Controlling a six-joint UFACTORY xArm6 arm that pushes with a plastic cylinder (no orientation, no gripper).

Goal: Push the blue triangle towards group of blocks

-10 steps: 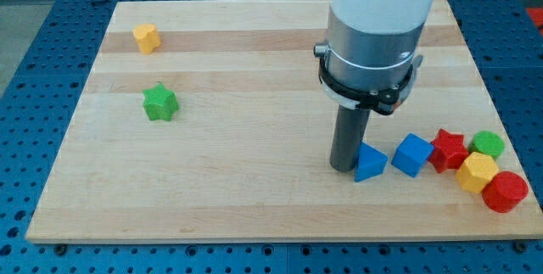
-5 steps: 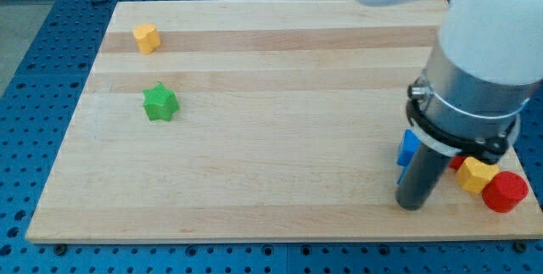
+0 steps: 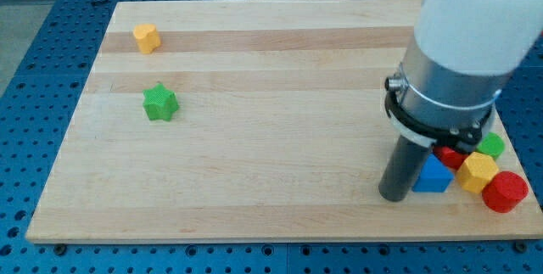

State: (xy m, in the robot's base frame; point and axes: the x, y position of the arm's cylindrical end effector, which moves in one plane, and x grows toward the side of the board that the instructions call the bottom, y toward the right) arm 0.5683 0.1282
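The blue triangle lies near the view's bottom right, touching the group of blocks. My tip rests on the board just left of the triangle, against its left side. The group to its right holds a red star, mostly hidden by the arm, a yellow block, a green block and a red cylinder. The blue cube seen earlier is hidden behind the arm.
A green star and an orange block lie far off at the view's upper left. The board's right edge and bottom edge run close to the group.
My tip swept right and down, pushing the blue triangle against the group, then drew back slightly left. The triangle now shows beside the yellow block; the blue cube is hidden.
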